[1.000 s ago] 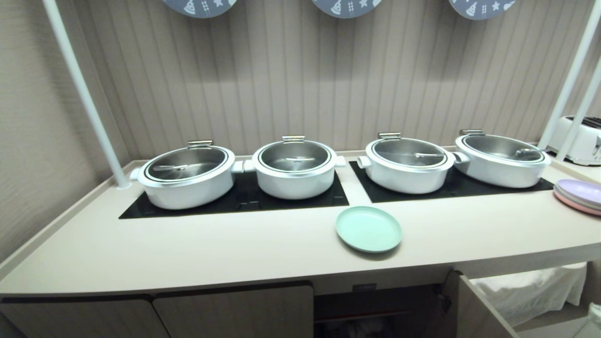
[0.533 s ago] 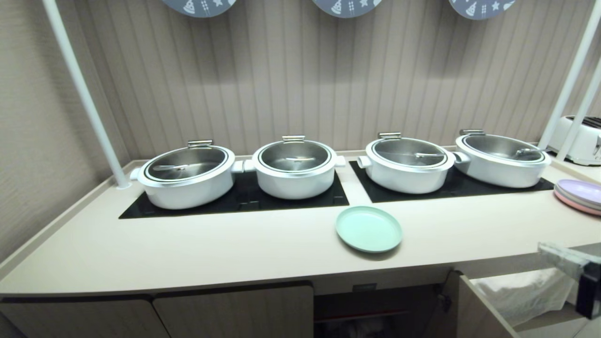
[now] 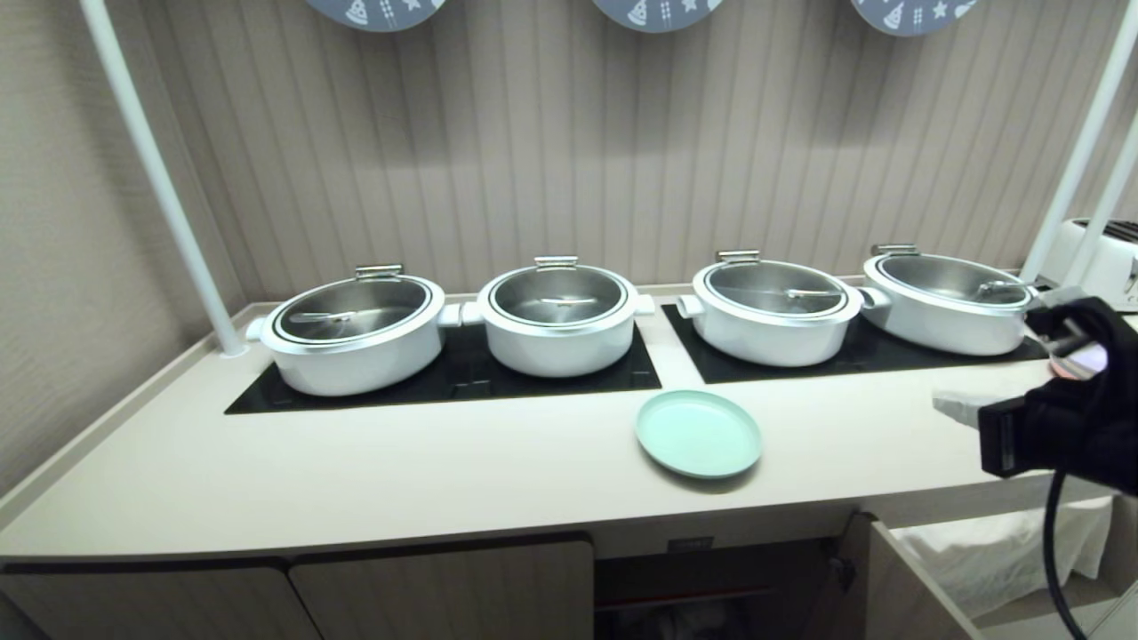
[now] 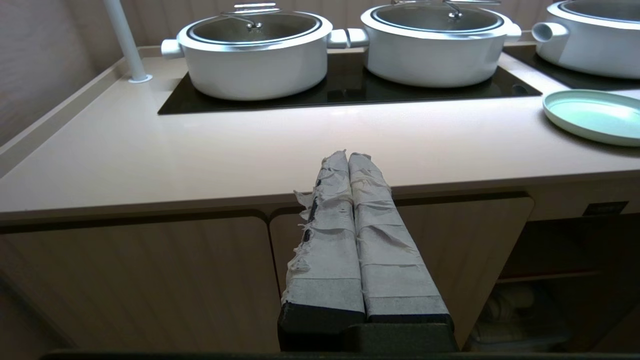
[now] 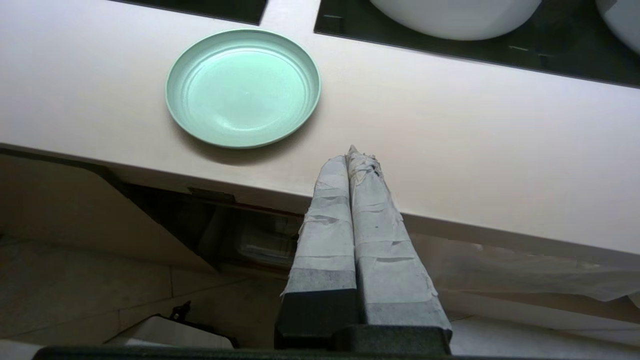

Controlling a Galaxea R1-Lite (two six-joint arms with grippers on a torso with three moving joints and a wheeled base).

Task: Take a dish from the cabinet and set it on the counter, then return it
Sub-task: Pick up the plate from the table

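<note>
Right gripper (image 5: 352,152) is clamped shut on nothing, hanging over my counter's (image 3: 444,471) front edge, right of the dish (image 3: 699,434) lying flat there. Left gripper (image 4: 347,156) is pinched shut too, parked by the cabinet (image 4: 200,270).

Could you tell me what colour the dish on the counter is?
Plain mint green dish, clearest in right wrist view.
</note>
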